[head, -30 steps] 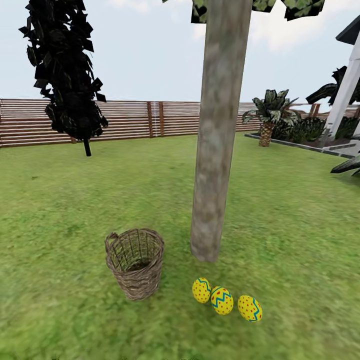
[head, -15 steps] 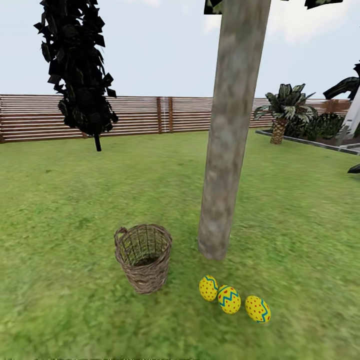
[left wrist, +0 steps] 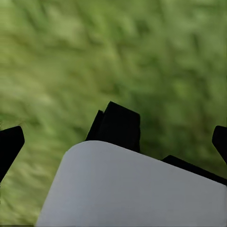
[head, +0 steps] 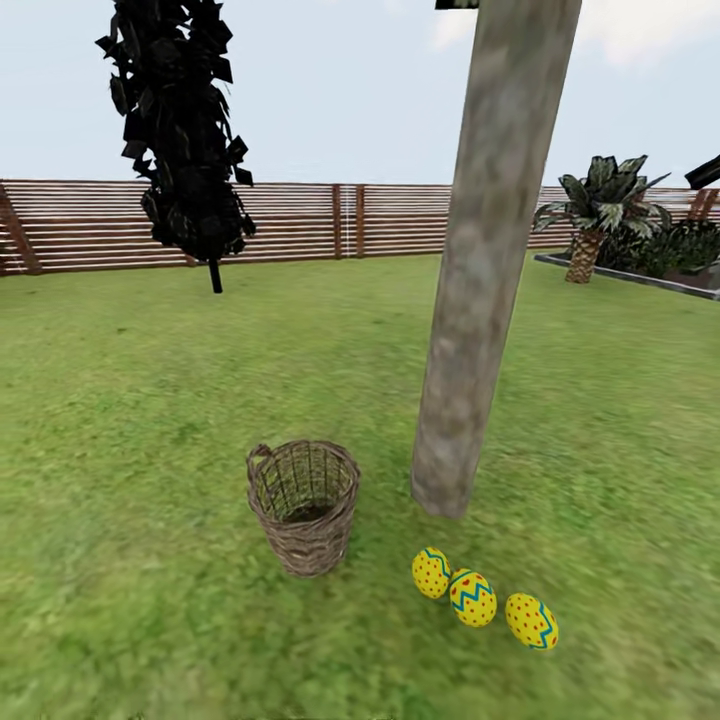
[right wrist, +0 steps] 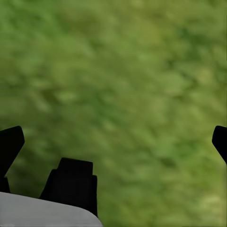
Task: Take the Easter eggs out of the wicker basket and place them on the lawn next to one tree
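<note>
Three yellow Easter eggs with red dots and blue zigzags lie in a row on the lawn (head: pixel 150 420): one (head: pixel 431 572), a second (head: pixel 472 597) and a third (head: pixel 531 621). They rest just in front of the thick pale trunk of the tree (head: pixel 490 270). The wicker basket (head: pixel 305 505) stands upright to the left of the trunk, and I see no egg inside it. My left gripper (left wrist: pixel 114 142) is open over blurred grass with nothing between its fingers. My right gripper (right wrist: pixel 114 142) is open over grass as well, holding nothing.
A brown slat fence (head: pixel 300 220) closes the garden at the back. A thin-trunked dark tree (head: pixel 185 130) stands at the back left. A palm (head: pixel 598 205) and a raised planting bed are at the back right. Open grass stretches around the basket.
The whole picture has slid to the right, so the camera has moved. Eggs, basket and tree keep their places relative to each other.
</note>
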Robot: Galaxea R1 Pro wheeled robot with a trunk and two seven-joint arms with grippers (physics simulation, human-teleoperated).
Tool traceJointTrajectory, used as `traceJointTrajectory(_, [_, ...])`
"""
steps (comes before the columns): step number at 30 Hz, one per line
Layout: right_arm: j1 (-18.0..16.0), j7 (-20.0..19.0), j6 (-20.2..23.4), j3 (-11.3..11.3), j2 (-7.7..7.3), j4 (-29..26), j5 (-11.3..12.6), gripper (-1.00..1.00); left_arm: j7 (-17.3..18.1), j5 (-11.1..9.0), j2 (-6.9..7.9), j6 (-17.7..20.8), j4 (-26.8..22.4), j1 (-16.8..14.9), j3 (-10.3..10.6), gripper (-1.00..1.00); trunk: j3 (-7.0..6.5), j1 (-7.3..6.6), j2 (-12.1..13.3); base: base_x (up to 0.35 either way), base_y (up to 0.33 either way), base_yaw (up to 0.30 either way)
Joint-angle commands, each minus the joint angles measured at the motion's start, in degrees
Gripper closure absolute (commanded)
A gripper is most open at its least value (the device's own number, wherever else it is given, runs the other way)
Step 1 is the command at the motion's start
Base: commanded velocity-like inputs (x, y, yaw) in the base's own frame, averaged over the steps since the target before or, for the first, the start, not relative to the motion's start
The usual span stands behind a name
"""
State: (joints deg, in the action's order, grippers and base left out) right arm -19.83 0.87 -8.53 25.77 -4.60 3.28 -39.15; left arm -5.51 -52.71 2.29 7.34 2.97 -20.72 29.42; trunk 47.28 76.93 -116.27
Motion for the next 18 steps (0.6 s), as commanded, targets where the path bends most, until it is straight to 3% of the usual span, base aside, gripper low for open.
traceJointTrajectory(1, [-0.1,0.1,-0.3,0.4,-0.06,0.2,-0.3,-1.0,-0.1,-0.5,0.0,0.2,0.0,-0.1,0.5,-1.0,0.14,-0.01,0.0,0.0,0.0,0.135])
traceJointTrajectory(15, [-0.1,0.1,-0.3,0.4,-0.06,0.1,-0.3,-1.0,-0.1,-0.4,0.06,0.2,0.0,-0.1,0.5,-1.0,1.39,-0.01,0.0,0.0,0.0,0.135])
traceJointTrajectory(18, [-0.1,0.1,-0.4,0.4,-0.06,0.1,-0.3,-1.0,-0.1,-0.4,0.09,0.2,0.0,0.0,0.5,-1.0,1.12,-0.67,1.2,0.0,0.0,0.135])
